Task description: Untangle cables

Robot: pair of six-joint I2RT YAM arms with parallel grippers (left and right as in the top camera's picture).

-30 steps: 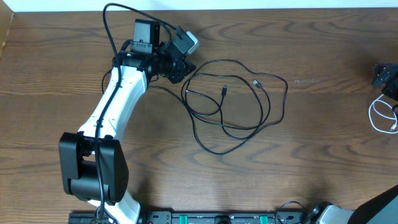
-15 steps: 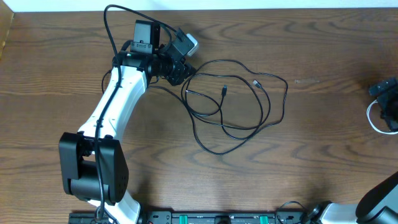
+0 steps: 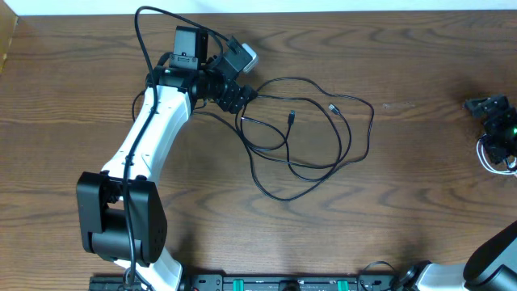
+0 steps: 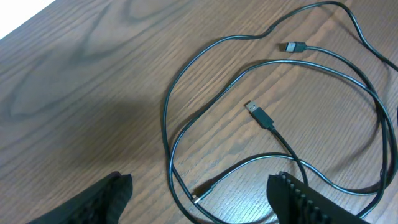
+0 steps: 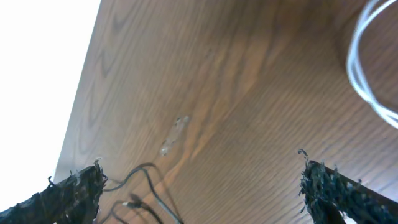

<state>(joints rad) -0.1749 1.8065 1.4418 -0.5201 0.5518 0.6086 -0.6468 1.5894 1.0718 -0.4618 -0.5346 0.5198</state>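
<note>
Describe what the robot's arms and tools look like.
The left arm has a white curved link between bulky black joints, and a thick black cord loops off its wrist, beside a grey box. The left tool and the right tool are black, with rough, textured black fingers.

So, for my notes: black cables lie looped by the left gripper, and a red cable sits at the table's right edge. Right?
Not quite: the cable at the right edge is white, not red, as the right wrist view shows. The black cables do lie looped by the left gripper.
</note>
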